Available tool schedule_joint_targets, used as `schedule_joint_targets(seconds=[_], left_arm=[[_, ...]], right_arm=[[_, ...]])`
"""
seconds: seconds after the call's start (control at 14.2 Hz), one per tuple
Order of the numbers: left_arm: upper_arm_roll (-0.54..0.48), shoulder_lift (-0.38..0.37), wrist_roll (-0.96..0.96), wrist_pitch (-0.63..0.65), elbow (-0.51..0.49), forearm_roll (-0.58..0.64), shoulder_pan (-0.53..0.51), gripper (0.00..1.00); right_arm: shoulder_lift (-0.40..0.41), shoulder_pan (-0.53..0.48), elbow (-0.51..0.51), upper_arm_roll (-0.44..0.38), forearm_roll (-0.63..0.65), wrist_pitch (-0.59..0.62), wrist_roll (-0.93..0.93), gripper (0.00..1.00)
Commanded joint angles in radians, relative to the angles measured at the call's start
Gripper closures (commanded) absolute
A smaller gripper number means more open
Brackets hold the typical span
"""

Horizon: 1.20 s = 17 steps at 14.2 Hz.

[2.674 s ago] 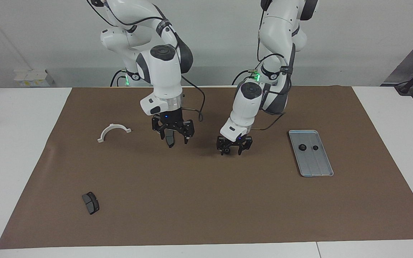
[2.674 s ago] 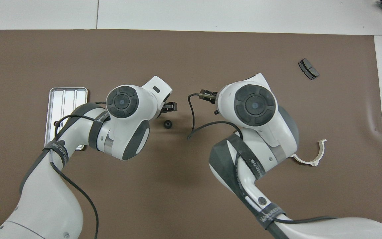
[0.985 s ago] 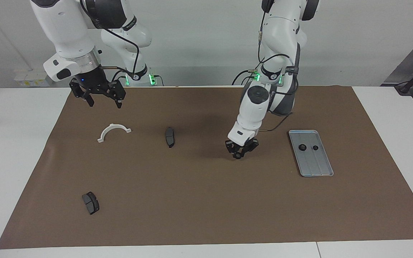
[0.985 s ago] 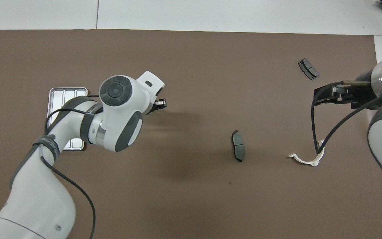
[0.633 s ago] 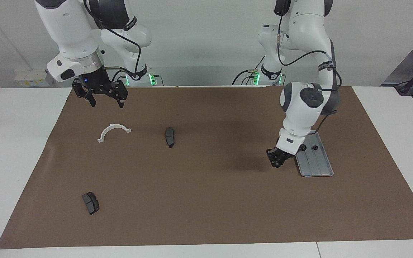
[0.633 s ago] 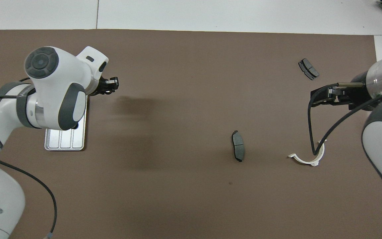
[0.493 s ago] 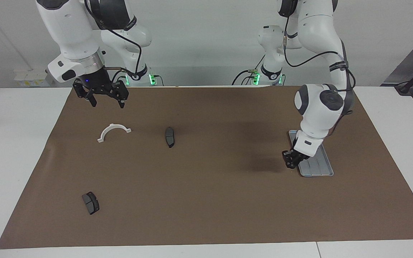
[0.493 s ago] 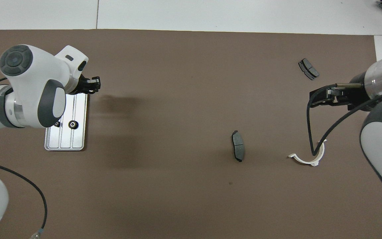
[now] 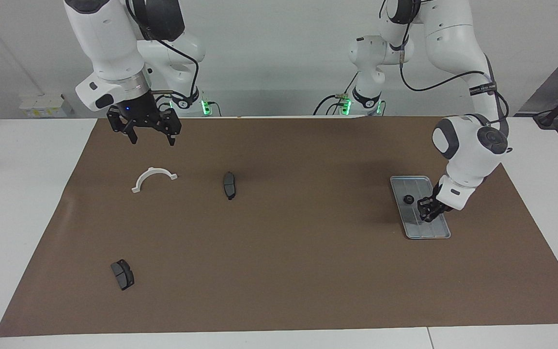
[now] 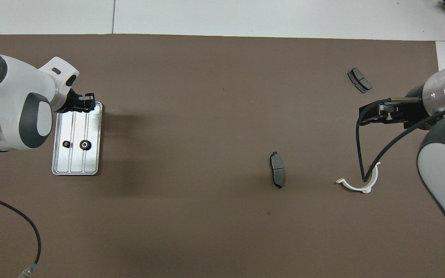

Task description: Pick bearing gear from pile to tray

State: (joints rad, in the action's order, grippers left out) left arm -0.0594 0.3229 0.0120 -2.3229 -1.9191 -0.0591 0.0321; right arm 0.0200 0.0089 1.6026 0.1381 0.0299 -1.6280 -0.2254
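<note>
Two round toothed gears on ribbed metal tray

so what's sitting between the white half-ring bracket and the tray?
Only one brake pad, near the white half-ring bracket. From it to the tray the brown mat is bare, clearest in the overhead view.

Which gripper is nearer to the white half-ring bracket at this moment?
The right gripper: it hangs above the mat by the white half-ring bracket, farther from the robots than it. The left gripper is over the tray at the left arm's end of the table.
</note>
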Motion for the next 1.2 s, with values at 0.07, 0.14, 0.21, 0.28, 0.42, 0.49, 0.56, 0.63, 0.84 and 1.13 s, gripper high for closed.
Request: schedule_joint_targets(seconds=[0.07,0.14,0.21,0.28,0.42,0.49,0.56,0.63,0.84,1.13], left_arm=[[0.010,-0.048,-0.021,-0.065,-0.080,0.001,-0.018,0.03],[0.010,-0.047,-0.021,-0.058,-0.066,0.001,-0.017,0.00],[0.010,-0.045,-0.020,-0.034,-0.035,0.001,-0.015,0.00],[0.010,-0.047,-0.018,0.029,0.015,0.001,-0.011,0.00],[0.012,-0.039,-0.017,0.242,0.183,0.001,-0.005,0.00],[0.015,-0.038,-0.014,0.357,0.274,-0.001,-0.003,0.00],[0.015,-0.045,-0.012,0.455,0.338,-0.001,-0.003,0.00],[0.016,-0.050,-0.012,0.534,0.382,0.002,-0.004,0.00],[0.015,-0.074,-0.010,0.742,0.483,0.012,-0.004,0.00],[0.016,-0.217,-0.012,0.851,0.477,0.012,-0.005,0.00]], right_arm=[[-0.025,-0.010,0.025,0.005,0.001,-0.007,-0.015,0.00],[-0.025,-0.010,0.025,0.005,0.001,-0.006,-0.009,0.00],[-0.025,-0.010,0.025,0.005,0.001,-0.007,-0.008,0.00],[-0.025,-0.010,0.025,0.005,0.001,-0.006,-0.006,0.00],[-0.025,-0.013,0.025,0.003,-0.001,-0.006,-0.006,0.00],[-0.025,-0.017,0.025,0.003,-0.001,-0.006,-0.006,0.00],[-0.025,-0.017,0.025,0.001,-0.001,-0.006,-0.006,0.00],[-0.025,-0.017,0.025,0.001,-0.001,-0.006,-0.006,0.00],[-0.025,-0.017,0.025,0.001,-0.001,-0.006,-0.006,0.00],[-0.025,-0.017,0.025,0.001,-0.001,-0.006,-0.006,0.00]])
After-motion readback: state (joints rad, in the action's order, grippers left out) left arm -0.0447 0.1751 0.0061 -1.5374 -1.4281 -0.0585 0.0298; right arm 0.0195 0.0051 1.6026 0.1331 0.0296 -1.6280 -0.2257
